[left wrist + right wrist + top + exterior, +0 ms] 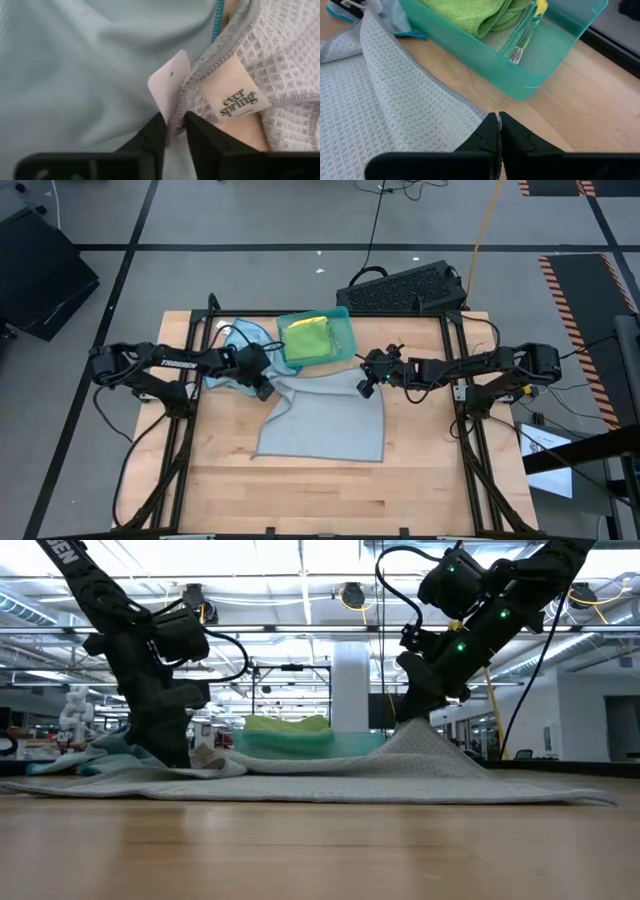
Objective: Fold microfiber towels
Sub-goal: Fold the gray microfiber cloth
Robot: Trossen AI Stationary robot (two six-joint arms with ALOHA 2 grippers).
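Grey waffle-weave towel (325, 420) lies spread over the middle of the tabletop (330, 490), its two far corners drawn up toward the teal tray (343, 320). Left hand (175, 125) sits at the towel's far left corner, fingers (152, 137) nearly together with the stitched hem caught between them — pinching the grey towel's edge. Sewn label (235, 97) right beside the grip reads "ever spring"; a blank white tag (170, 80) lies next to it.

Right hand (498, 131) is at the far right corner, fingers pressed together. From the low view the cloth peaks up to that hand like a tent, so it appears to hold the corner, though the wrist view does not show fabric between the tips clearly.

Light blue towel (232, 352) — bunched on the tabletop at the far left, beside the tray and under the left hand; it fills most of the left wrist view behind the grey hem.

Tray holds a folded green towel (308, 340) with a yellow towel (541, 7) edge showing beside it. A small printed label (516, 54) hangs from the stack; its text is too small to read.

Black wedge-shaped case rests beyond the tabletop's far edge.
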